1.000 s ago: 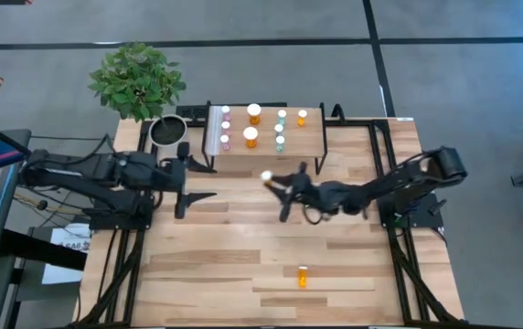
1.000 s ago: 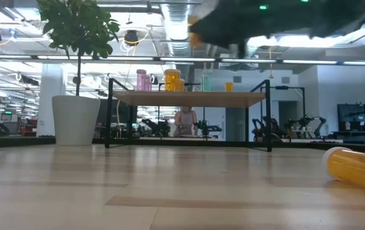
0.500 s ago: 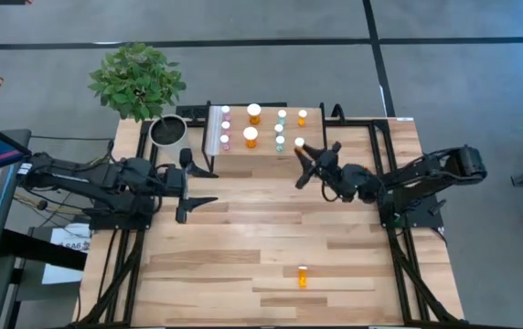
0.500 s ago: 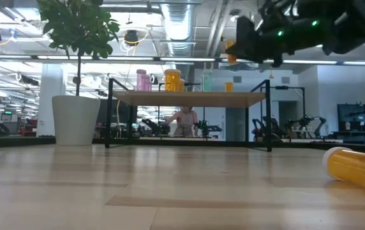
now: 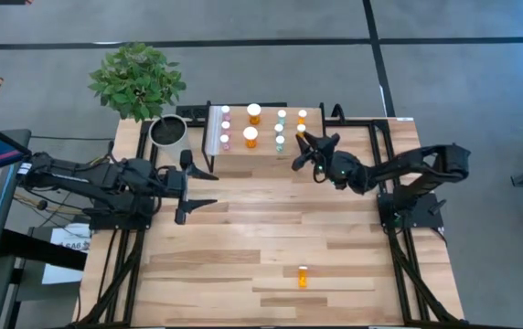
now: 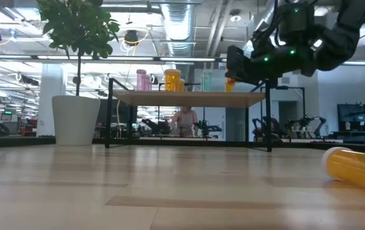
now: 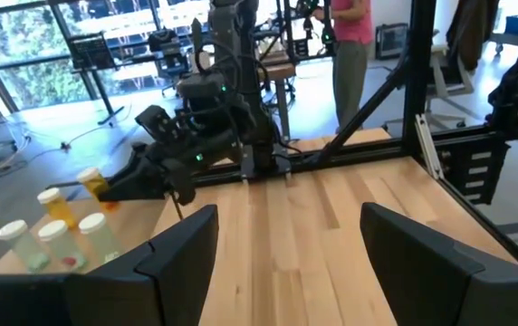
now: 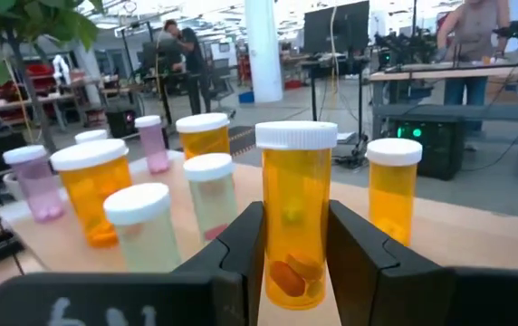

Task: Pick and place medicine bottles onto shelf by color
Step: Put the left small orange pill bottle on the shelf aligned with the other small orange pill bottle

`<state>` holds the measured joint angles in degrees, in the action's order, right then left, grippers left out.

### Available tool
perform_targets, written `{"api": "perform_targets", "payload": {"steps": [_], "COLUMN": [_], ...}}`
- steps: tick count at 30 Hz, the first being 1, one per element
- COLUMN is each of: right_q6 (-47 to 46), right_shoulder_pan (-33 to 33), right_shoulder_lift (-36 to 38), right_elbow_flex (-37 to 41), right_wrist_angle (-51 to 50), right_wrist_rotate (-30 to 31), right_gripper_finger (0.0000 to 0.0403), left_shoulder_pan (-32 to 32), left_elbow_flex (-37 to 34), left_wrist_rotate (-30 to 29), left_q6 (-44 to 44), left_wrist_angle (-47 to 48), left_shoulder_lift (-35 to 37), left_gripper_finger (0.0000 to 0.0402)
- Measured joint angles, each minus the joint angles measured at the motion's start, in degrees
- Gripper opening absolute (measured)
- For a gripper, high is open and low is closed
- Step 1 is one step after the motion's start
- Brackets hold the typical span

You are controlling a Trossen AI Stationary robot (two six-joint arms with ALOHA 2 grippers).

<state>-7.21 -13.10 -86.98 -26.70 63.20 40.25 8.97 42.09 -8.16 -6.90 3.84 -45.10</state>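
The shelf stands at the table's far edge and carries several white-capped medicine bottles: pink, orange and pale green. My right gripper is at the shelf's right end, shut on an orange bottle that stands beside a small orange one. Another orange bottle lies on its side near the table's near edge. My left gripper is open and empty over the table's left part. My right gripper pinches the orange bottle's body between its two fingers, below the white cap. The fingers come about level from the table's right side. The bottle stands upright, cap up, at the height of the shelf top. Whether its base rests there, I cannot tell.
A grey-white pot with a green plant stands left of the shelf. The shelf's black frame legs reach down to the table. Bare wood lies between the shelf and the lying bottle.
My right gripper has carried the orange bottle from over the table's middle toward the far edge and a little right, to the shelf's right end. It has come down to shelf height, with the bottle upright beside the small orange one.
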Motion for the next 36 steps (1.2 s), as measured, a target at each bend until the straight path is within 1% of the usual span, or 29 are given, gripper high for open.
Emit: {"api": "perform_targets", "payload": {"steps": [7, 13, 20, 29, 32, 36], "right_q6": [0.0, -0.1, 0.4, 0.2, 0.1, 0.1], "right_shoulder_pan": [-2.2, -3.6, -3.6, -3.6, -3.6, -3.6], "right_shoulder_lift": [-0.4, -0.4, -0.3, -0.4, -0.4, -0.5], "right_elbow_flex": [0.0, -0.1, -0.1, 0.0, 0.0, 0.0], "right_wrist_angle": [0.3, -1.1, -2.6, -4.0, -4.1, -4.2], "right_wrist_rotate": [-0.1, -4.0, -4.2, -4.2, -4.3, -4.3], "right_gripper_finger": [0.0113, 0.0113, 0.0114, 0.0156, 0.0160, 0.0156], "left_shoulder_pan": [0.0, 0.0, 0.0, 0.0, 0.0, 0.0], "left_elbow_flex": [0.0, 0.0, 0.0, 0.0, 0.0, 0.0], "left_wrist_rotate": [0.0, 0.0, 0.3, 0.4, 0.4, 0.3], "left_q6": [0.0, 0.0, -0.5, -0.5, -0.5, -0.5], "left_wrist_angle": [2.3, 2.9, 2.9, 2.9, 2.9, 2.9], "left_shoulder_lift": [0.0, 0.0, 0.0, 0.0, 0.0, 0.0], "left_gripper_finger": [0.0258, 0.0258, 0.0258, 0.0258, 0.0258, 0.0258]}}
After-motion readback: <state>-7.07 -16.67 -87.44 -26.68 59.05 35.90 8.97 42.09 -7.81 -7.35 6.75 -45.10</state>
